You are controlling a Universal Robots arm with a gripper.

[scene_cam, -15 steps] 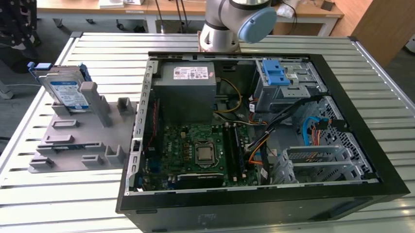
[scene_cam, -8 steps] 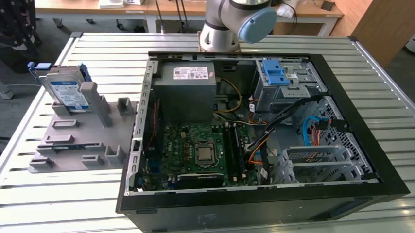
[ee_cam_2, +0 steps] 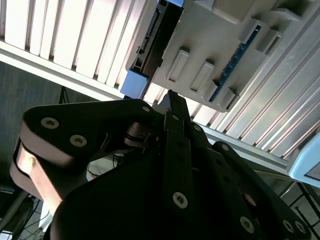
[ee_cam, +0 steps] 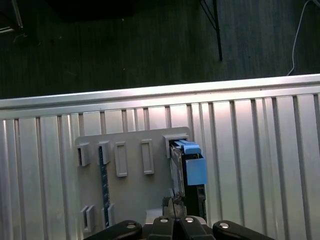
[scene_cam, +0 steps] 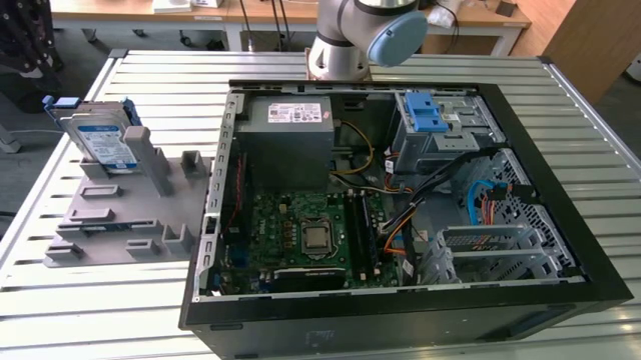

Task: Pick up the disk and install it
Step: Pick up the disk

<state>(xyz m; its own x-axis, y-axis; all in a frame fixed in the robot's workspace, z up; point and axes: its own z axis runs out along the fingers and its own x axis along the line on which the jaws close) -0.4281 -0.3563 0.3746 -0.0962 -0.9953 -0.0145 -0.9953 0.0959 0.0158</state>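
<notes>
Disk (scene_cam: 103,142) upright in grey fixture (scene_cam: 120,217) on slatted surface (scene_cam: 150,75), upper left of exterior view. Gripper (ee_cam: 173,204) near disk's edge in first wrist view; jaws pressed together, holding nothing. Risk: closed jaws strike disk edge on approach, tilting or jamming it in slot.

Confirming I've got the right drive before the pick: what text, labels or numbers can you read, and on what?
Disk, white label: print too small to read.
Power supply, white sticker: print too small to read.
Processor: markings blurred, unreadable.
No text here can be quoted.
</notes>
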